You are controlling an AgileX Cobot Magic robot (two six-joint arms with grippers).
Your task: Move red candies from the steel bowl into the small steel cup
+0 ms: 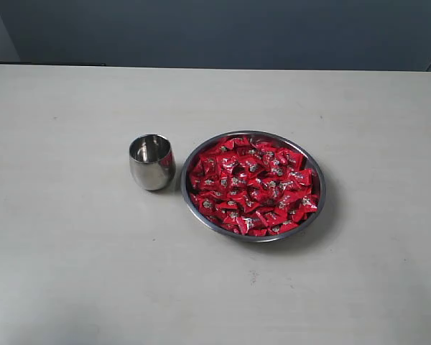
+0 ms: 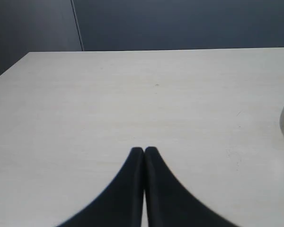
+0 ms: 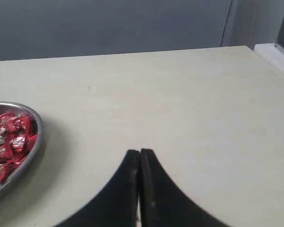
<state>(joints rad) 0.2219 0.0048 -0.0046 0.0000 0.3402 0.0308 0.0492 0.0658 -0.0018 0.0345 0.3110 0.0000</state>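
Left tool [image 2: 143, 150] and right tool [image 3: 140, 152] closed, empty; small steel cup [image 1: 151, 162] just beside steel bowl [image 1: 253, 133] of red candies [image 1: 251, 185].

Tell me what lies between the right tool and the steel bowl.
Only bare table: the right wrist view shows nothing lying between the shut right tool and the steel bowl.

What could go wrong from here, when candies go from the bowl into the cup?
The cup is narrow and stands close beside the bowl: the left tool may tip it, or candies may miss it. The candies lie packed together, so a pinch may take several or push some over the low rim.
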